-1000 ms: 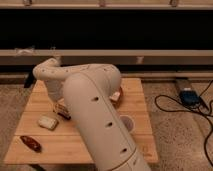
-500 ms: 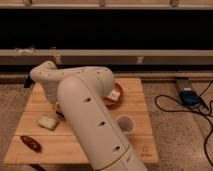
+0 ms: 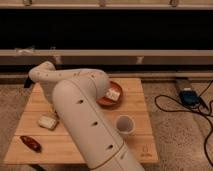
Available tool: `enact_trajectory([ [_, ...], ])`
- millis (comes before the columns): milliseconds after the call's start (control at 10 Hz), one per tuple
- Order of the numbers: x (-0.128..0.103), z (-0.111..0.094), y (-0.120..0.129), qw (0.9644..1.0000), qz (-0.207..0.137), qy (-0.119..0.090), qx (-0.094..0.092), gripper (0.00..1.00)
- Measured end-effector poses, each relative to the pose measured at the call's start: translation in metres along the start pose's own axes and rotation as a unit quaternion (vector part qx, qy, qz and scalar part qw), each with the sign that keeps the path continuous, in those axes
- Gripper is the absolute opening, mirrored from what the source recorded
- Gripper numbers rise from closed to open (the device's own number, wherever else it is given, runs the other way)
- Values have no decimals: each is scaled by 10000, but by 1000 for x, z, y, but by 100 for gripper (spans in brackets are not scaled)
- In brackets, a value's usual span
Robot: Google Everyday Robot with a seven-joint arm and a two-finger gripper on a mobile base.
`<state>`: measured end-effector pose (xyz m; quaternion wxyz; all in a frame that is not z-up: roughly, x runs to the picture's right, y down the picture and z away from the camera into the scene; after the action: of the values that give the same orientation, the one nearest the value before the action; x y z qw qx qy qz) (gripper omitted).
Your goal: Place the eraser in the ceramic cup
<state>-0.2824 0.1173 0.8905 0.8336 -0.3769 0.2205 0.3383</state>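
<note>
The white ceramic cup stands upright on the wooden table, right of centre, just in front of the orange-brown bowl. The eraser lies in the bowl. My thick white arm rises from the bottom edge, crosses the middle of the table and bends at an elbow at the far left. My gripper is hidden behind the arm's own links, somewhere over the left-middle of the table.
The pale rectangular eraser lies in the bowl. A cream-white rounded block and a dark red oblong object lie at the table's left front. A blue device with black cables sits on the floor at the right.
The arm has swung to the left and lower, uncovering more of the bowl and the whole cup. The objects on the table have not moved.
</note>
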Motion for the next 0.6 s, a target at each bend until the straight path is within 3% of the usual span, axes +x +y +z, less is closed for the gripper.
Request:
enact_trajectory([
  [600, -8, 7, -6, 9999, 65, 75, 28, 65],
])
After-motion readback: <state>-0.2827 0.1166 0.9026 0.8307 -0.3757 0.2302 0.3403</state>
